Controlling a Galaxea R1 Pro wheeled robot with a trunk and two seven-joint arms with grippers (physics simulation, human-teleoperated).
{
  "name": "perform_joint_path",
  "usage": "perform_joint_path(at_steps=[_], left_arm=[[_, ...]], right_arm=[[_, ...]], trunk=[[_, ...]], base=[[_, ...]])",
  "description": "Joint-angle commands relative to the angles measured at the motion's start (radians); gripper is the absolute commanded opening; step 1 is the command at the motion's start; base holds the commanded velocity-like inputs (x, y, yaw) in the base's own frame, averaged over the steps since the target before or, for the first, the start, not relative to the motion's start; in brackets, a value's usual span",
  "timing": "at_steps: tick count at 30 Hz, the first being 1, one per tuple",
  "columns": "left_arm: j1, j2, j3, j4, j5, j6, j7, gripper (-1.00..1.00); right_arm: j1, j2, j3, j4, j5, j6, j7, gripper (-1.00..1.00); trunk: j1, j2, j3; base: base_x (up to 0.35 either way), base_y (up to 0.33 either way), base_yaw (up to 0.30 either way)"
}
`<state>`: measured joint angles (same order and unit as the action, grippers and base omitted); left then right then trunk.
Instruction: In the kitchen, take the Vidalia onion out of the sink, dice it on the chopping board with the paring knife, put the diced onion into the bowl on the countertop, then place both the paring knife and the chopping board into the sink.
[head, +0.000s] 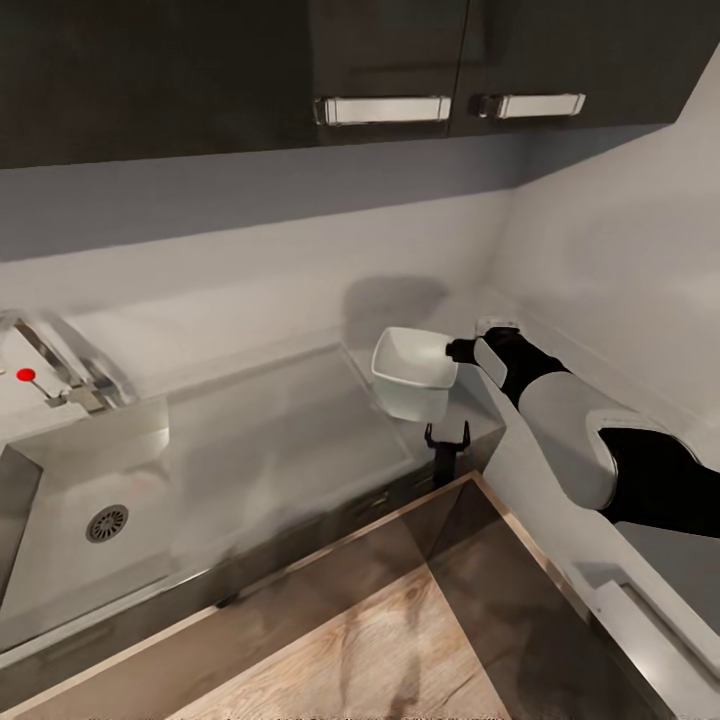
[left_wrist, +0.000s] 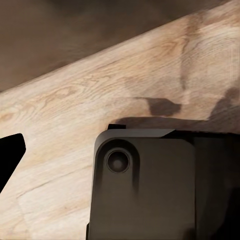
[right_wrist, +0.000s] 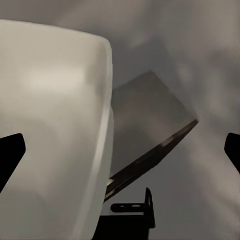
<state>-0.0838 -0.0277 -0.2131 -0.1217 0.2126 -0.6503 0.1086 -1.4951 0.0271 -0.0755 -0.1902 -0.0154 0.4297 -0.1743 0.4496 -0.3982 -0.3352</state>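
Grey glossy steel-look counter (head: 300, 440) is running along the pale wall under dark upper cabinets (head: 300, 70) with bar handles, and no writing or label is showing anywhere. At the left, the rectangular grey steel sink (head: 60, 540) with its round drain is lying open, its angular chrome tap (head: 70, 370) with the red knob standing at the far edge.

The right end effector (head: 462, 350) is reaching toward the far right corner with its open fingers beside the rim of the shallow white squarish bowl (head: 412, 375), which is standing on the counter, its open mouth facing up. In the right wrist view the bowl (right_wrist: 50, 130) is looming close between the spread fingertips.

The left end effector (left_wrist: 120, 145) is hanging over the wooden floor (left_wrist: 75, 100); whether it is released or clenched I cannot tell.
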Motion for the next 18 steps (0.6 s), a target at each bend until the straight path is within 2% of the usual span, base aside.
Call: perform_joint_path(at_steps=[1,18], left_arm=[[-0.001,0.0,-0.009,0.0,0.005,-0.003,0.006,1.0],[-0.001,-0.001,-0.009,0.0,0.005,-0.003,0.006,1.0]], right_arm=[[-0.001,0.001,-0.008,-0.002,-0.002,0.004,-0.004,1.0],[-0.001,0.001,-0.009,-0.002,-0.004,0.003,-0.001,1.0]], trunk=[[0.0,-0.002,-0.003],[0.0,-0.002,-0.031]], base=[[0.0,0.0,0.0],[0.0,0.0,0.0]])
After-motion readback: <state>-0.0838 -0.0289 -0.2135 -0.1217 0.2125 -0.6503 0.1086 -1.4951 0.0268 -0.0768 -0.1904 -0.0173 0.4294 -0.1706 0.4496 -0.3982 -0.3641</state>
